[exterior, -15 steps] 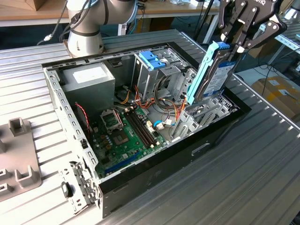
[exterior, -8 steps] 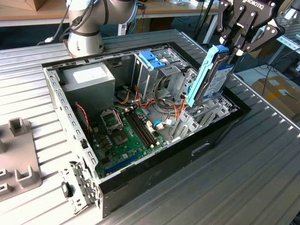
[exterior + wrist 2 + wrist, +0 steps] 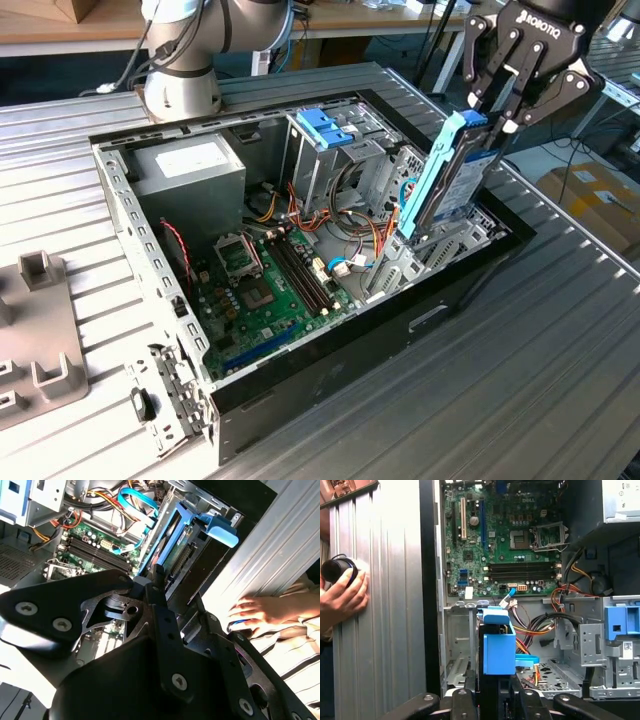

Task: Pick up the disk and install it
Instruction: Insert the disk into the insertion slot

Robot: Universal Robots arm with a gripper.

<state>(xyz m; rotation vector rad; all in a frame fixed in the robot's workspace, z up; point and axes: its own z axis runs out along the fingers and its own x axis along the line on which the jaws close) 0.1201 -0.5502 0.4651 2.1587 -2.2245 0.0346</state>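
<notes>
The disk (image 3: 452,185), a flat silver drive with blue rails, stands nearly on end over the open computer case (image 3: 470,275), at the case's end toward the exterior view's right. Its lower end reaches down among the metal bay walls there. My gripper (image 3: 488,112) is shut on the disk's upper end. In the second wrist view the disk (image 3: 172,547) runs away from my gripper (image 3: 177,587) toward the bay. In the first wrist view its blue rail (image 3: 498,647) faces the camera edge-on above my gripper (image 3: 495,692).
Inside the case lie the green motherboard (image 3: 270,285), a grey power-supply box (image 3: 190,170), a metal drive cage with a blue latch (image 3: 325,125) and loose cables (image 3: 350,235). A person's hand (image 3: 342,597) rests on the ribbed table beside the case. Grey fixtures (image 3: 40,335) sit at the exterior view's left.
</notes>
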